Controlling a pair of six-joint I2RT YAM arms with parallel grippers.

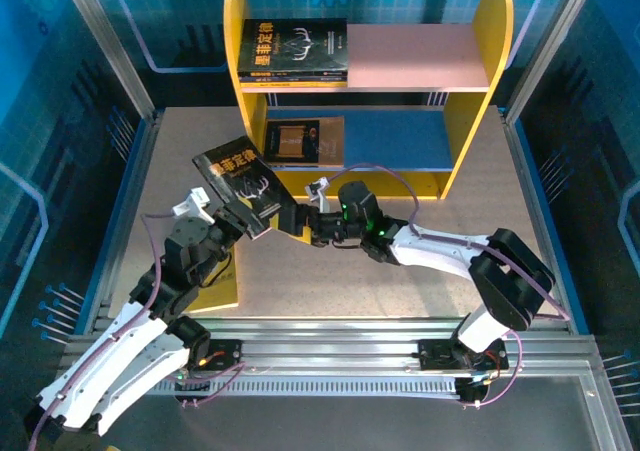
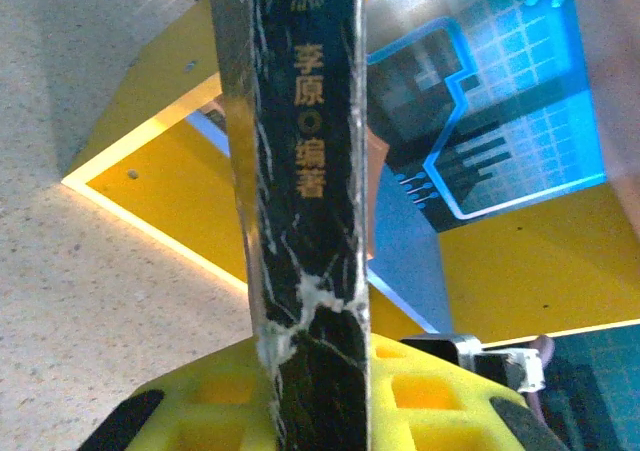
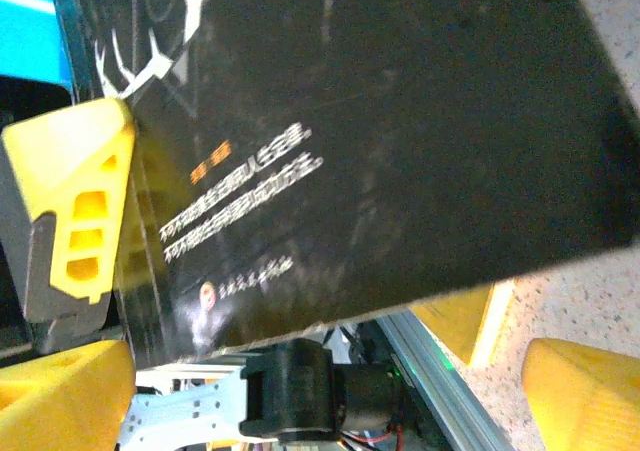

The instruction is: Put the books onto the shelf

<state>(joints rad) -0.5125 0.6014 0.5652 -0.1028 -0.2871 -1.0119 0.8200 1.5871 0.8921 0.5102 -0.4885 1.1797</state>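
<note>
Over the beige tabletop, our left hand clamps a black antler book; right hand gapes beside it; the shelf likely comes next

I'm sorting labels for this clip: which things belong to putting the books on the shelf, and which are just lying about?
Job: shelf; black book gripped by left hand; right hand, open beside it; stack of books on pink board; brown book on blue board; yellow book on table.
Lying about: metal rail, blue walls.
</note>
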